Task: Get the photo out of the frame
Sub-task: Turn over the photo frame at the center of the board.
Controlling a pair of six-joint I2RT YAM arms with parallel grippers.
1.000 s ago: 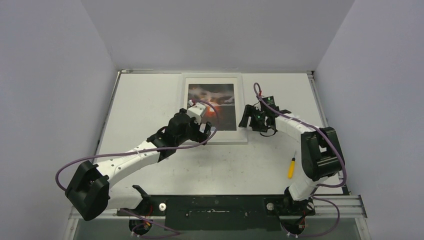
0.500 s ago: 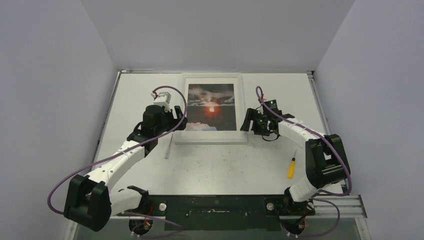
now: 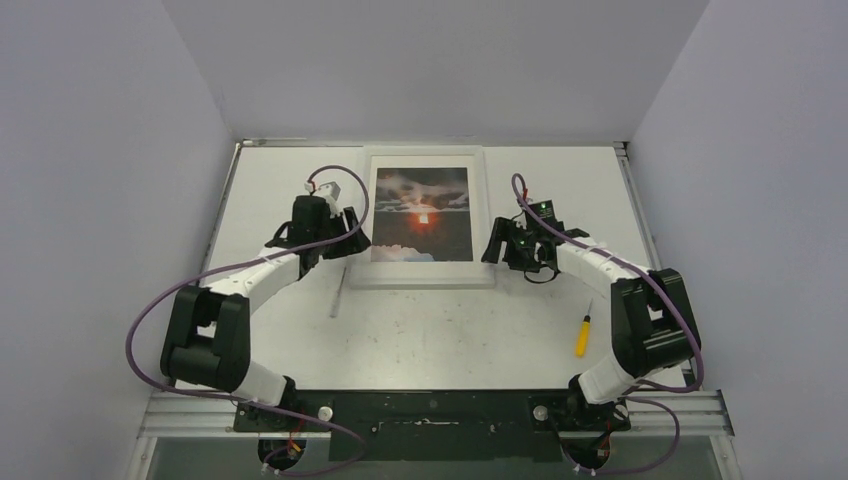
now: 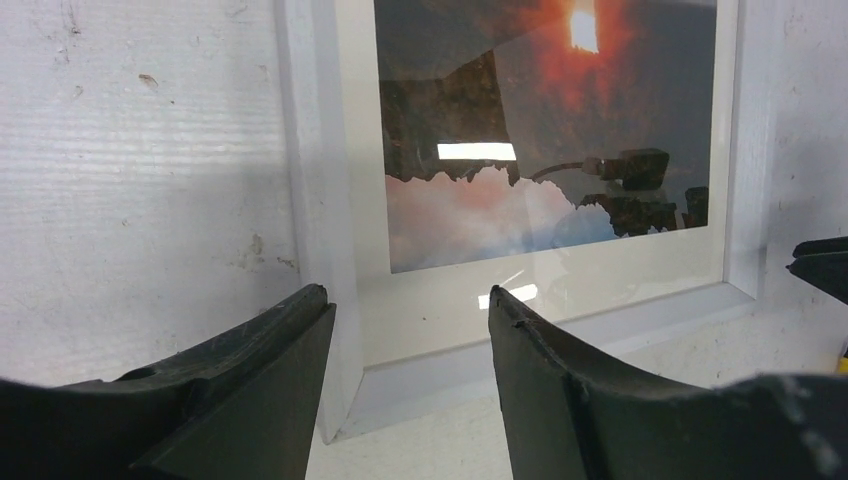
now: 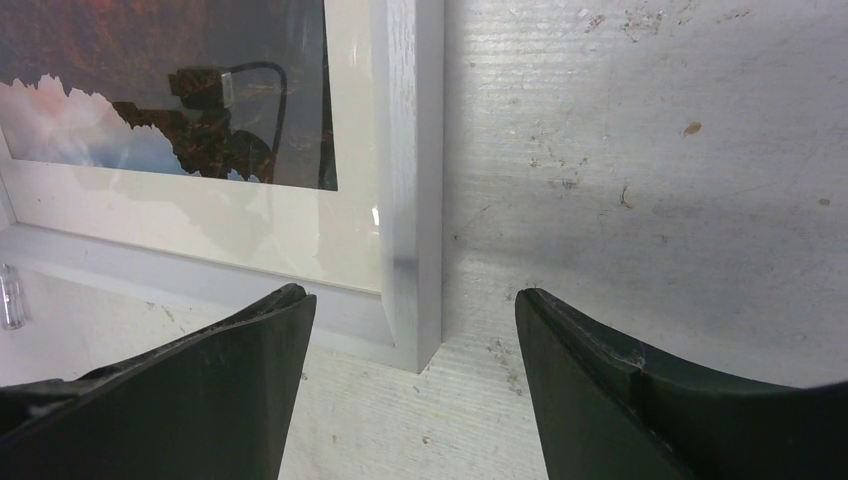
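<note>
The frame's back is facing down and out of sight. Each wrist camera is catching only the near part of the frame (image 3: pixel 423 276), with the rest cut off. Glare on the glazing is mirroring the arms and a ceiling light, so the lower part of the photo (image 3: pixel 422 212) is hard to read up close. From above, the dark fingers are showing at the frame's sides, but contact with the frame cannot be judged.

The frame is lying flat, face up, toward the far middle of the counter (image 3: pixel 450 335). The photo is sitting inside it behind a wide white border, showing an orange-red sun at centre, dark clouds above and pale mist below.

The left claw (image 4: pixel 410 385) is hovering low at the frame's near-left corner with its fingers apart. That corner is lying in the gap between them, and the claw is gripping nothing. The right claw (image 5: pixel 405 390) is standing wider apart at the near-right corner, which is pointing into its gap – it too is holding nothing.

A yellow-handled screwdriver (image 3: pixel 582 337) is lying near the right arm, well apart from the frame, and a thin pale strip (image 3: pixel 338 296) is lying just beside the frame's near-left corner.
</note>
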